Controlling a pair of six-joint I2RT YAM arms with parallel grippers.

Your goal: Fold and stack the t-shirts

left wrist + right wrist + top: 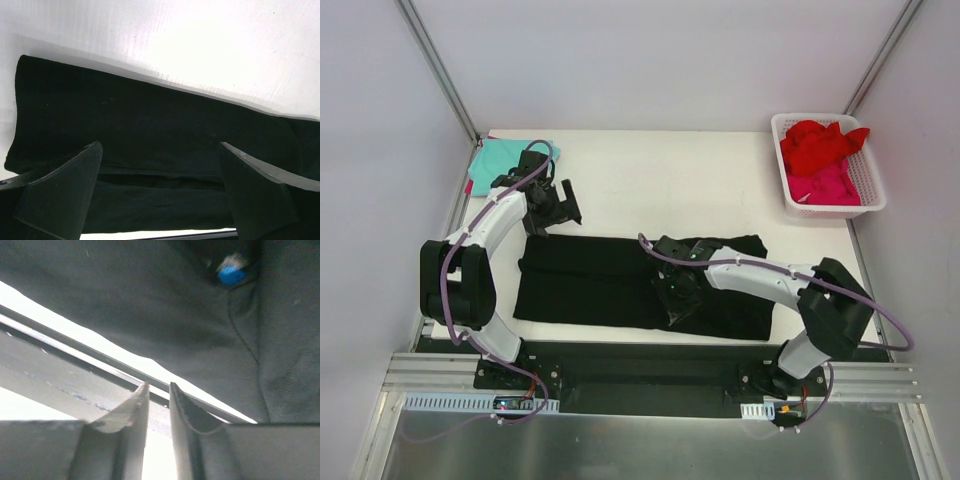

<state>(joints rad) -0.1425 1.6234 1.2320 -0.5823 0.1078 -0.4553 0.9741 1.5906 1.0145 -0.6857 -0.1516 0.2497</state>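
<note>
A large black t-shirt (610,280) lies folded into a long band across the front of the white table (670,180). My left gripper (552,205) hangs wide open just behind the shirt's left end. In its wrist view the black t-shirt (150,125) fills the space beyond my left gripper (159,144), and nothing sits between the jaws. My right gripper (677,295) hovers over the shirt's middle near the front edge. In the right wrist view my right gripper (159,385) shows a narrow empty gap. The black t-shirt (150,300) with its blue-and-white print (230,272) lies beyond.
A teal t-shirt (495,160) lies flat at the back left corner, partly behind the left arm. A white slotted basket (873,185) at the back right holds a red t-shirt (820,145) and a pink t-shirt (825,185). The table's metal front rail (50,375) runs under the right gripper.
</note>
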